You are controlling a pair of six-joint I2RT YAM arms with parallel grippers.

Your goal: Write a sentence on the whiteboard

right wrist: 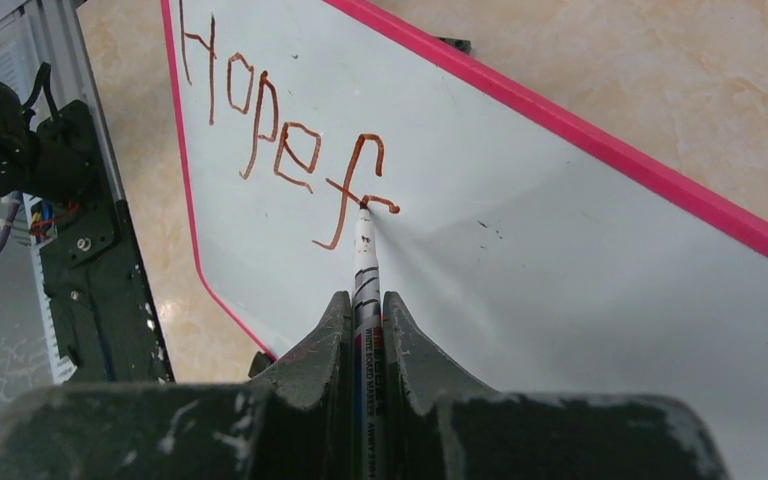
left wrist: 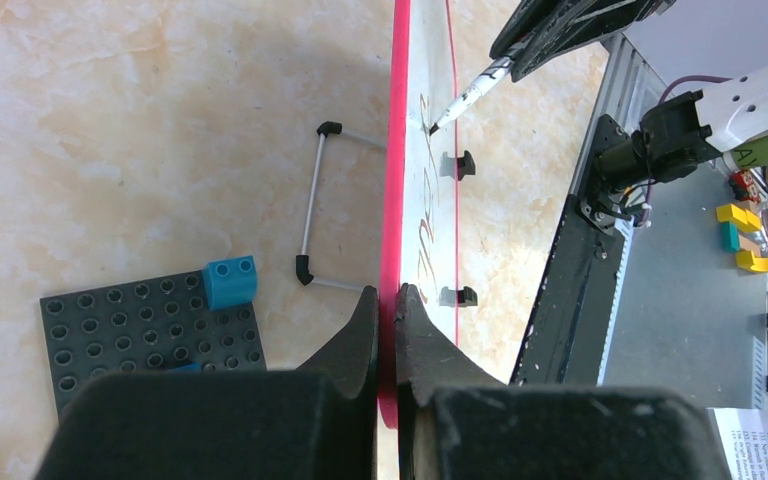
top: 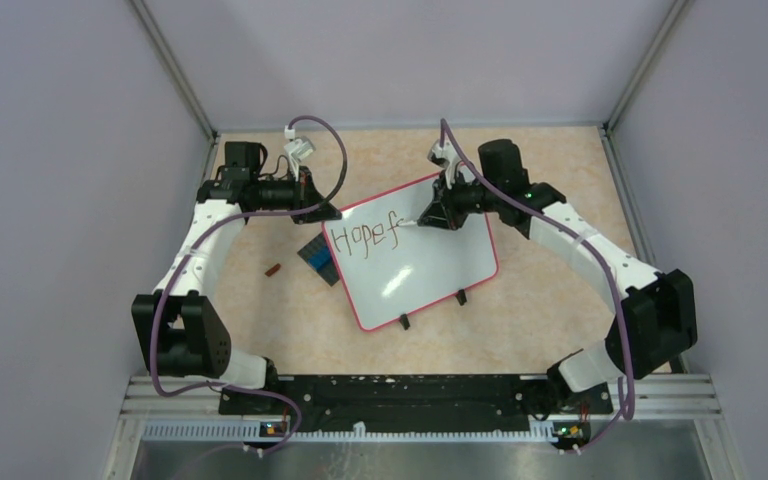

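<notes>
Count: 1 whiteboard (top: pixel 430 265), 2 black feet (top: pixel 403 321) on its near edge, 1 marker (right wrist: pixel 365 270), 1 dark studded plate (left wrist: pixel 130 330) with two blue bricks (left wrist: pixel 230 280) on it, 1 small brown piece (top: pixel 273 269) lying on the table left of the plate.

The whiteboard sits mid-table between the two arms. Its long axis runs left-right, skewed so the right end is farther away. It partly covers the plate's corner.

The sentence (top: pixel 365 240) so far is one line, "Hope f": 5 letters in red-brown. It runs along the long axis, starting at the left end.

The left gripper (left wrist: pixel 387 300) is pinched on the board's red frame at the far-left corner. The board shows edge-on in its wrist view.

The right gripper (right wrist: pixel 364 305) is clenched around the marker. The marker's axis is in line with the fingers, pointing leftward, and its tip touches the board at the "f" crossbar.
</notes>
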